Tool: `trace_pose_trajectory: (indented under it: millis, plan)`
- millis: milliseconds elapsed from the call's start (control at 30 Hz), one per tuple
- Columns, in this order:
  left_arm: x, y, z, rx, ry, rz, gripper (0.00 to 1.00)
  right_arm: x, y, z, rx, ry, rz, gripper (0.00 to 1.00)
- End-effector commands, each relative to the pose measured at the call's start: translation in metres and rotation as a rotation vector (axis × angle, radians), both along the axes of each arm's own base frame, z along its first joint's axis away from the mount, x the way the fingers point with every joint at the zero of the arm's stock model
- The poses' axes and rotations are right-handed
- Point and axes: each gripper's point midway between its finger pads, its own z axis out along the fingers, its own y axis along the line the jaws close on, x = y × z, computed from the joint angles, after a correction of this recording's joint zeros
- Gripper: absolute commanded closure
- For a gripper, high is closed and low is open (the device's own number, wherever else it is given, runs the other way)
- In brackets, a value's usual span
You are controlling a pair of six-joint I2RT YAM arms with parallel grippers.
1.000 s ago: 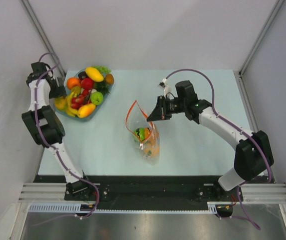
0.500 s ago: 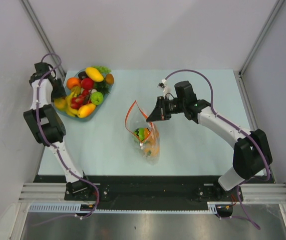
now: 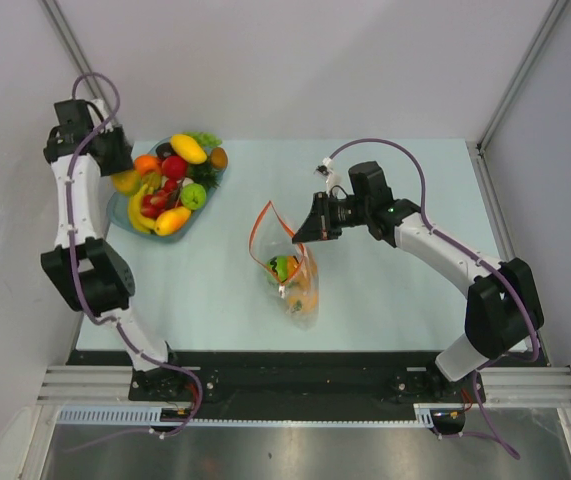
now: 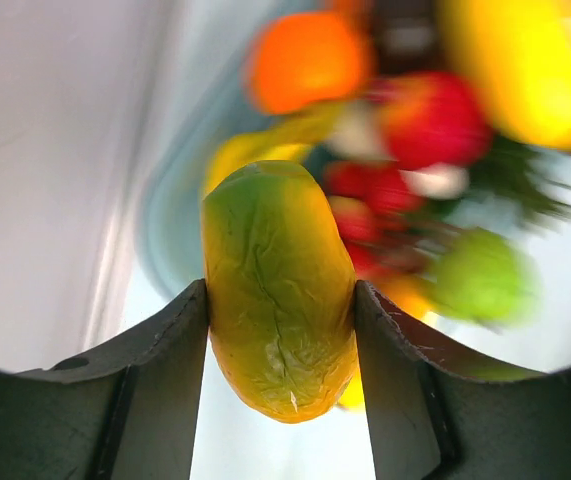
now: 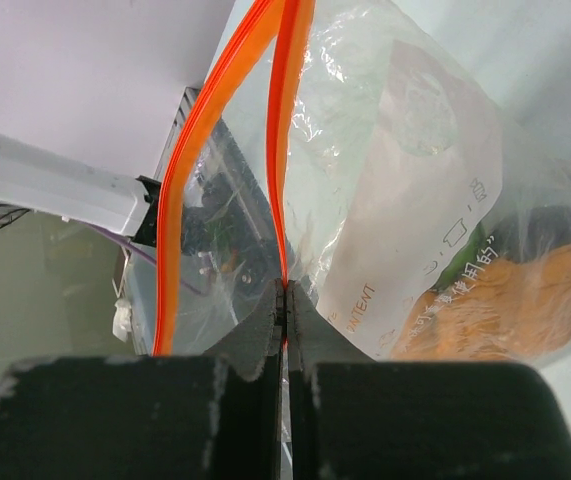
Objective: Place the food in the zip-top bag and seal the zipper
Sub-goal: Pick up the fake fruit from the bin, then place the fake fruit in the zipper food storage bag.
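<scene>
My left gripper is shut on a yellow-green mango and holds it above the left edge of the bluish dish. The dish holds several toy fruits. The zip-top bag lies mid-table with green and orange food inside and its mouth open. My right gripper is shut on the bag's red-orange zipper strip and holds that edge up. In the right wrist view the other strip stands apart from it, and orange food shows through the plastic.
The pale blue table has white walls at the back and on both sides. The left arm's column stands along the table's left edge. The right arm reaches across from the near right.
My left gripper has risen from the dish's left side with the yellow-green mango in it. My right gripper and the bag have not moved.
</scene>
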Motion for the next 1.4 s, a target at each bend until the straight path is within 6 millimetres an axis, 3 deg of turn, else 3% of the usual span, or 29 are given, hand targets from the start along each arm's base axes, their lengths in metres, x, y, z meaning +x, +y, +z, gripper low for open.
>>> trace_pose_trajectory:
  millis: [0,33,67,100,167,200,267,300,400,567,667,833,967,1033,1100,1200,1233,1367]
  plan:
    - [-0.029,-0.137,0.083,-0.111,-0.198,-0.357,0.88,0.004,0.0,0.019,0.031,-0.06,-0.002,1.0]
    - [-0.045,-0.159,0.103,-0.144,-0.244,-0.395,0.87,0.004,-0.001,0.02,0.03,-0.058,-0.005,1.0]
    - [-0.056,-0.186,0.107,-0.21,-0.256,-0.476,0.87,0.006,-0.002,0.021,0.031,-0.06,-0.012,1.0]
    - [-0.068,-0.214,0.099,-0.258,-0.231,-0.539,0.88,0.005,-0.002,0.021,0.031,-0.061,-0.013,1.0]
    - [-0.099,-0.262,0.109,-0.338,-0.235,-0.655,0.87,0.004,-0.003,0.025,0.036,-0.067,-0.014,1.0]
    - [-0.115,-0.29,0.098,-0.378,-0.197,-0.726,0.87,0.004,-0.003,0.025,0.035,-0.068,-0.015,1.0]
    - [-0.136,-0.317,0.104,-0.433,-0.21,-0.793,0.85,0.004,-0.003,0.028,0.038,-0.074,-0.015,1.0]
    - [-0.154,-0.34,0.092,-0.479,-0.161,-0.862,0.84,0.004,-0.004,0.029,0.04,-0.075,-0.015,1.0]
    - [-0.185,-0.373,0.069,-0.556,-0.055,-0.954,0.83,0.003,-0.004,0.032,0.044,-0.076,-0.017,1.0]
    - [-0.208,-0.395,0.041,-0.603,0.052,-0.975,0.82,0.001,-0.006,0.036,0.055,-0.08,-0.014,1.0]
    - [-0.213,-0.393,0.02,-0.592,0.108,-0.942,0.79,0.0,-0.007,0.04,0.064,-0.085,-0.013,1.0]
    - [-0.212,-0.385,0.016,-0.558,0.119,-0.901,0.59,0.002,-0.01,0.041,0.069,-0.075,-0.022,1.0]
    - [-0.201,-0.373,0.036,-0.515,0.049,-0.869,0.25,0.002,-0.013,0.042,0.073,-0.077,-0.022,1.0]
    - [-0.191,-0.362,0.045,-0.497,0.011,-0.835,0.02,0.001,-0.015,0.045,0.079,-0.09,-0.016,1.0]
    - [-0.179,-0.351,0.058,-0.488,-0.04,-0.809,0.0,0.001,-0.017,0.045,0.076,-0.091,-0.012,1.0]
    - [-0.147,-0.314,0.068,-0.442,-0.104,-0.715,0.0,0.001,-0.02,0.043,0.074,-0.089,-0.01,1.0]
    - [-0.132,-0.289,0.069,-0.434,-0.126,-0.644,0.0,0.002,-0.021,0.042,0.071,-0.087,-0.012,1.0]
    - [-0.085,-0.224,0.078,-0.274,-0.188,-0.542,0.0,0.002,-0.024,0.041,0.067,-0.094,-0.015,1.0]
